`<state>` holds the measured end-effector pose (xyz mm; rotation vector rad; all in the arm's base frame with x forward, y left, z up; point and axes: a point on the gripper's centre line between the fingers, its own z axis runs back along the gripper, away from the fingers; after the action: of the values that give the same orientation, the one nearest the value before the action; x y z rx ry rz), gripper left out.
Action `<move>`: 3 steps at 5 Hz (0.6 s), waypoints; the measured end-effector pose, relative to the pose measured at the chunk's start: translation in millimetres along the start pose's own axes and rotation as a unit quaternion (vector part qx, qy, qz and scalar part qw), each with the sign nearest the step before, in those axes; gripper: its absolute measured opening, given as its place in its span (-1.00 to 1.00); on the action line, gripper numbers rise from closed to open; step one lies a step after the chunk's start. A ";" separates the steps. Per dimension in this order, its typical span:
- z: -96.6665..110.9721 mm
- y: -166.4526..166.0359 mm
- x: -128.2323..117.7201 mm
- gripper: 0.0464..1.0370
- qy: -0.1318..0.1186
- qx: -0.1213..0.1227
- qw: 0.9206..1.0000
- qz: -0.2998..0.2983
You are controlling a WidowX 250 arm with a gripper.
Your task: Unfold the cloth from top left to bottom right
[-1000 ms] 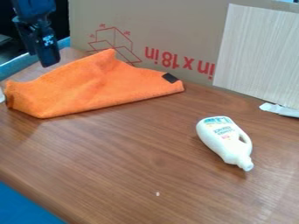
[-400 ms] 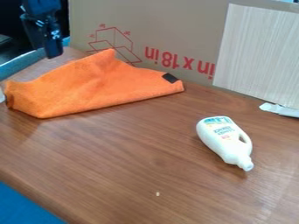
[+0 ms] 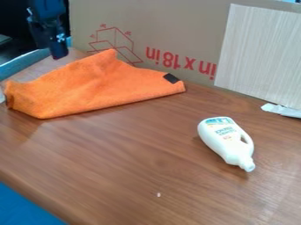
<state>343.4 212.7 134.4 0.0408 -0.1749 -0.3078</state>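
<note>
Well, the orange cloth (image 3: 97,85) lies across the left and upper middle of the frame, spread sideways on the brown wooden surface (image 3: 129,154). Its top rises to a blunt peak near the upper middle, its left end is bunched up by the left edge of the frame, and its right end narrows toward a small black tag (image 3: 171,78). The claw (image 3: 54,49) hangs in the upper left of the frame, above and left of that peak and apart from the cloth. It is dark against a dark background, so I cannot tell whether it is released or clenched.

Right of centre, a white bottle (image 3: 223,139) lies on its side, its capped end toward the lower right and its handle loop on the right. A cardboard sheet (image 3: 176,26) with red print stands behind the cloth, and a pale wood-grain panel (image 3: 262,52) stands at the upper right. A crumpled white piece (image 3: 282,110) sits at the right edge, just beside the panel's foot. Blue (image 3: 23,208) fills the lower left corner.
</note>
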 end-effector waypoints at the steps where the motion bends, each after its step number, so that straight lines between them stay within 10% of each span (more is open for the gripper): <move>1: -5.8 15.2 5.6 0.93 0.010 0.026 1.000 0.008; 3: -5.8 24.4 24.0 0.93 0.018 0.048 0.998 0.033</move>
<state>374.2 228.8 134.3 0.1358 -0.1554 -0.2316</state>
